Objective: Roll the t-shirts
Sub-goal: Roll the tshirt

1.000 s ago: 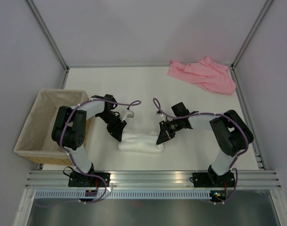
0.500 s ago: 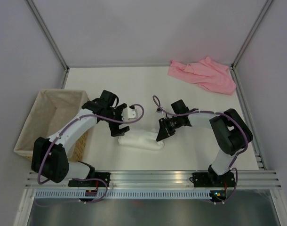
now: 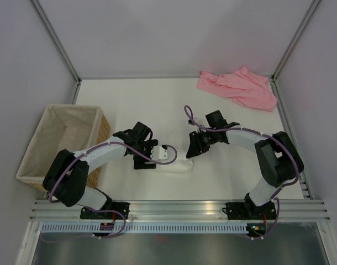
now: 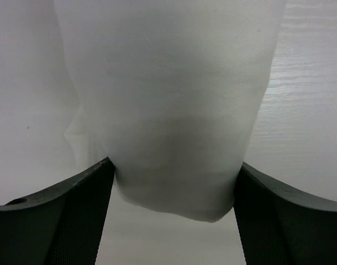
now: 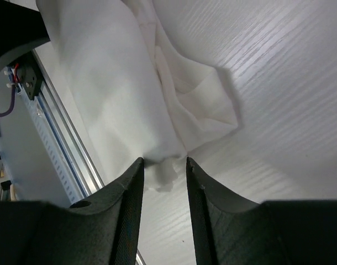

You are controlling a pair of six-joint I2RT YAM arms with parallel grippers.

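The white t-shirt (image 3: pixel 177 164) lies rolled into a short bundle on the table (image 3: pixel 157 99), lengthwise between the two arms. The left gripper (image 4: pixel 174 165) sits over the roll's left end with its jaws spread wide. The cloth fills the whole gap and meets the inner faces of both fingers (image 4: pixel 85 221), though I can't tell whether they press it.

At the roll's right end the right gripper (image 5: pixel 164 161) stands only partly open, its jaws close together. A small tuft of the white cloth pokes into the gap, brushing one finger but not clamped. A loose flap of the same shirt spreads out beside the roll there.

The pink t-shirt (image 3: pixel 237 87) lies crumpled well beyond the roll, off towards the far right corner. The cloth-lined wicker basket (image 3: pixel 44 132) stands to the roll's left, past the left arm.
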